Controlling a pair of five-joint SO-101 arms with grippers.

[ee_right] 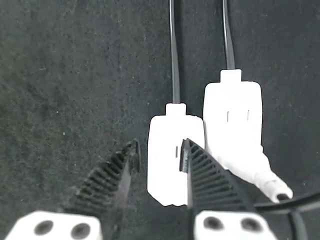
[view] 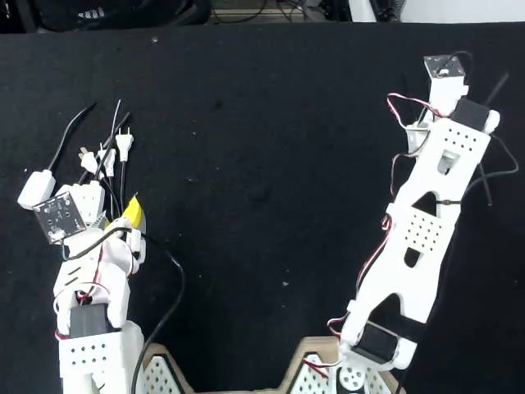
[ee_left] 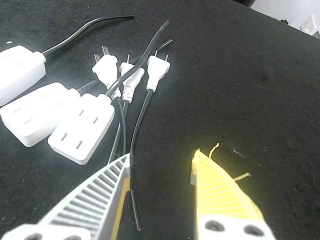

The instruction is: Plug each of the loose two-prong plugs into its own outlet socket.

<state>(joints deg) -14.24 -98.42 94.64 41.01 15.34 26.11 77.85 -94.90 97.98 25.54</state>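
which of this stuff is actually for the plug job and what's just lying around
For the job: three two-prong plugs, five white outlet blocks.
Lying about: dark clutter and cables behind the table.

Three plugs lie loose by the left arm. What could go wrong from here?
A black cord crosses the plugs; lifting one may drag the others.
The outlet blocks lie loose and bunched, so pushing a plug in may slide them.
The open left end effector hangs over a cord and may pinch it.
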